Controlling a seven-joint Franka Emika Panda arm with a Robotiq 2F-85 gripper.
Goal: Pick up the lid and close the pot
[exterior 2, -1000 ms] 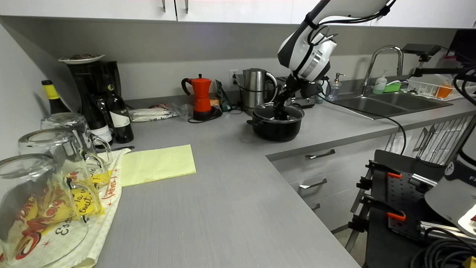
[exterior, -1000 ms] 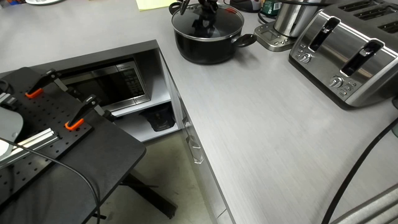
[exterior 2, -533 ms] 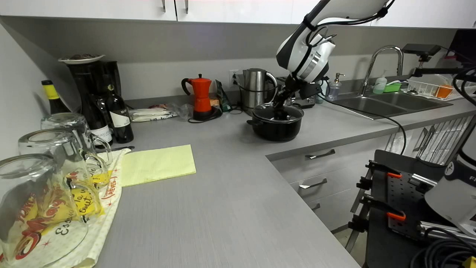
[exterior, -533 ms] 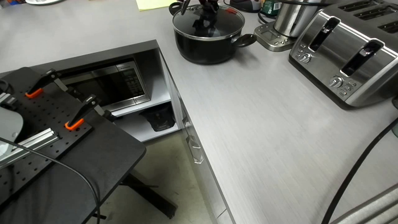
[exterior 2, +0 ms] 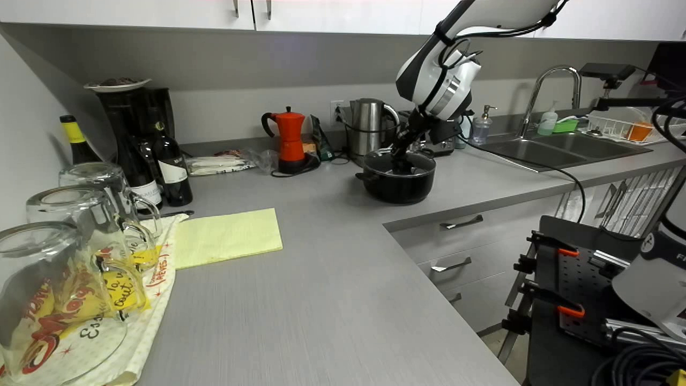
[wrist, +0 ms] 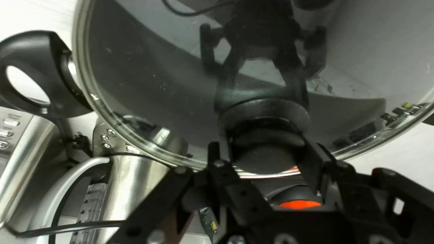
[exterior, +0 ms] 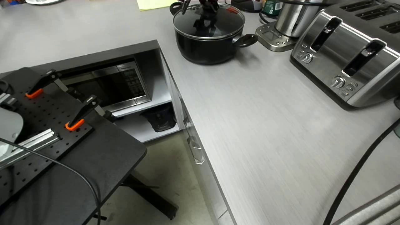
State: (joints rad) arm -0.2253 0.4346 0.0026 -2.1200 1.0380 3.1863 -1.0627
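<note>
on the counter (exterior 2: pixel 321 300), the pot (exterior: pixel 206 50) has its lid (exterior: pixel 220 26) over it

near the inner corner, you have the two stacked in both exterior views; i can't tell if the lid is fully seated. your gripper (wrist: pixel 267 149) is right above, its fingers (wrist: pixel 310 166) looking clamped on the black knob (wrist: pixel 269 161). i judge you're at setting the lid down, closing nearly done. next, level it, then spread the fingers and rise straight, so nothing drags.
</note>
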